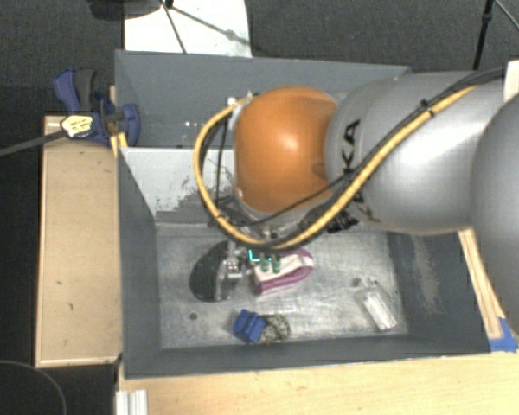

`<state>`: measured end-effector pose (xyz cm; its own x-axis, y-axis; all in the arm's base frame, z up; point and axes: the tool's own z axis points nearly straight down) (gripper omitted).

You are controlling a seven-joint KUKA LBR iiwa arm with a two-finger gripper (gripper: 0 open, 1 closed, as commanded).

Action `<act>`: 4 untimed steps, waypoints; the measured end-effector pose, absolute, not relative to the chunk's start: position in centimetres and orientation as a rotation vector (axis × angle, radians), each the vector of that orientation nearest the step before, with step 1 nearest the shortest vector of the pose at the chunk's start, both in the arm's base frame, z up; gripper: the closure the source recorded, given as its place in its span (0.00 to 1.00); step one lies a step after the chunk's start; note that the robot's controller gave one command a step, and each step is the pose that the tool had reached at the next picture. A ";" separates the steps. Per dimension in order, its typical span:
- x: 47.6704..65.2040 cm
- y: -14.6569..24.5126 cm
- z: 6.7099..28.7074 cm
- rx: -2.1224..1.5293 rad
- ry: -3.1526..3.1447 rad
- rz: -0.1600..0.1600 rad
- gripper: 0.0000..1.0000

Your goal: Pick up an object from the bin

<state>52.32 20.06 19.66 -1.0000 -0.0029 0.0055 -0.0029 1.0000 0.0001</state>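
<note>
The end effector [242,263], its grip impossible to tell, sits mid-frame between a dark oval lump [208,275] and a pink-white packet [284,271]. A blue piece [248,325] lies below on the grey bin [329,316] floor.

Gripper [240,264] low over the bin [177,193] floor, under the orange wrist cover [281,150].
It sits between a dark rounded lump [206,277] and a white-and-purple packet [285,271]; a blue piece [247,325] lies nearer the front wall, a clear tube [379,309] well apart.
</note>
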 end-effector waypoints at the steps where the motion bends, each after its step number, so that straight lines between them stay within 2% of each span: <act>1: 56.4 16.9 7.0 0.701 -3.061 0.000 0.00; 2: 57.0 17.4 10.2 1.138 -2.936 -0.001 0.00; 3: 58.4 19.3 12.0 1.255 -2.889 -0.002 0.00; 4: 58.8 18.2 7.1 1.447 -2.792 -0.001 0.00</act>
<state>58.77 18.15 7.12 -0.5764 -0.8171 -0.0030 -0.8172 0.5764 -0.0009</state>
